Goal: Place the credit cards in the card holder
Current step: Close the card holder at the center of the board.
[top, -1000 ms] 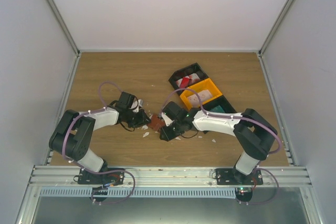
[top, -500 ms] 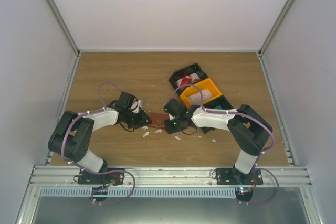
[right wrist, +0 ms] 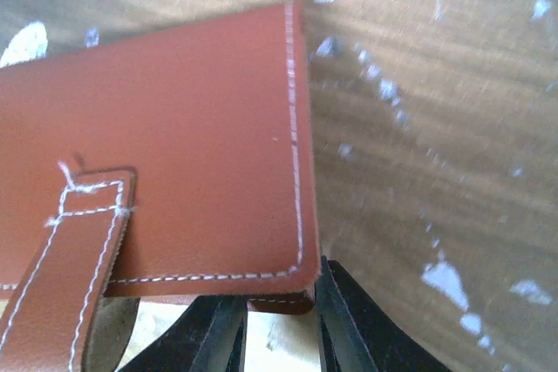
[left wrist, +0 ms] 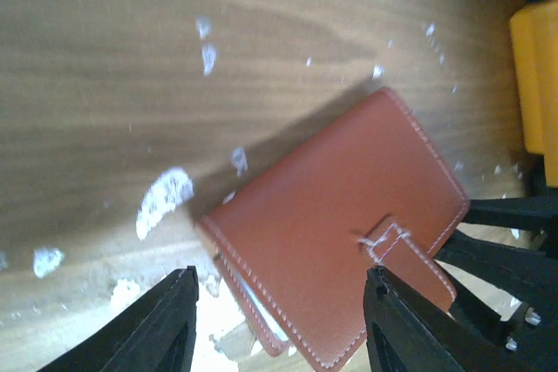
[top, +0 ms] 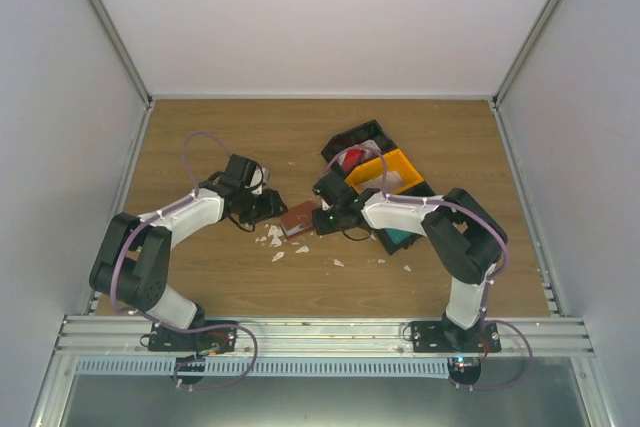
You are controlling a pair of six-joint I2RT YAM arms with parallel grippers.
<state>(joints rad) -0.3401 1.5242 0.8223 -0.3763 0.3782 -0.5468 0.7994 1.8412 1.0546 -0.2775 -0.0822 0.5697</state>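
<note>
- Reddish-brown leather card holder (left wrist: 323, 215), white-stitched, with its snap tab (left wrist: 397, 248) toward 4 o'clock.
- Right gripper (right wrist: 279, 313) pinches the holder's edge.
- Left gripper (left wrist: 281, 289) stands wide, straddling its 6 o'clock corner.

Card holder (top: 298, 217), closed, mid-table.
- Right of it: right gripper (top: 320, 219) clamped on its edge, arm trailing behind. That side is blocked.
- Further right and far-right: bins (top: 395, 175) form a wall.
- Left of it: left gripper (top: 266, 207), fingers apart, just beside it; narrow gap.
- Near side: only flat white scraps (top: 272, 237), no hindrance.
- Far side: open table (top: 270, 132) up to the back wall, the widest way in.
</note>
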